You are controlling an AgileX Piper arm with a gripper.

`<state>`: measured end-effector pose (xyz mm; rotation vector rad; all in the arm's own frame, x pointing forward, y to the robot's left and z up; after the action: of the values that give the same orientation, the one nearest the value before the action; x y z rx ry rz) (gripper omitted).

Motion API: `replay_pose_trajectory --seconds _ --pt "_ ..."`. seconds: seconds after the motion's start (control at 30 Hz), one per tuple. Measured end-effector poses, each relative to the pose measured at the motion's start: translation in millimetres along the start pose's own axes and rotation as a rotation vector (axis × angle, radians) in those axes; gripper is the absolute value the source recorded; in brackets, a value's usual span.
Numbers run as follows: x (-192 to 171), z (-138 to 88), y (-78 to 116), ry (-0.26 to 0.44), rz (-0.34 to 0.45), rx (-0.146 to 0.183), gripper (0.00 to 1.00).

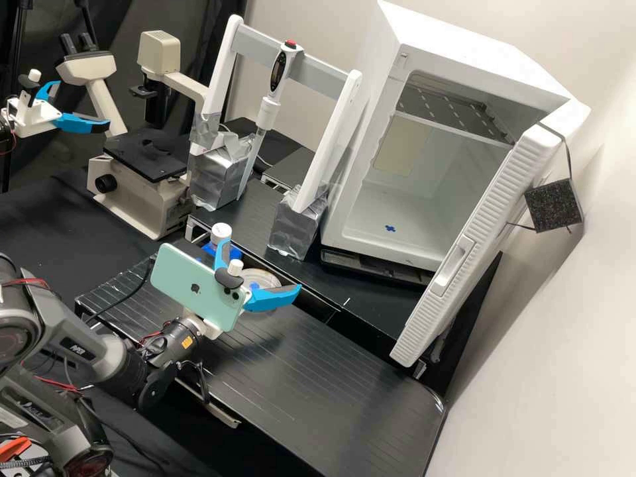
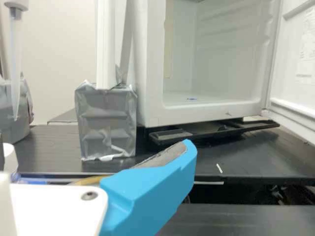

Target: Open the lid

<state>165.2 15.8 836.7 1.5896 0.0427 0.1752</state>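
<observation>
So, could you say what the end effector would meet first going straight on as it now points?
Probably the silver block, though whether the end effector would clear the nearer dish is unclear.

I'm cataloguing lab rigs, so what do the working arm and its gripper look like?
The arm is dark grey with rounded joints, thin red wires and a yellow-orange sticker near the wrist. The gripper has a white body and bright blue, tapering fingers with dark grey inner pads.
</observation>
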Motion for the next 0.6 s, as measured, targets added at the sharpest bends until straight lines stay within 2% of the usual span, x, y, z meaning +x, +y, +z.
replay_pose_trajectory --seconds 0.2,0.3,0.6 --pt "1 -2 -3.6 0.013 -0.018 -0.001 1.0" --pt "3 -3 -10.3 0.019 -0.055 -0.025 1.0" --pt "7 1 -17.3 -0.016 -0.066 -0.044 1.0"
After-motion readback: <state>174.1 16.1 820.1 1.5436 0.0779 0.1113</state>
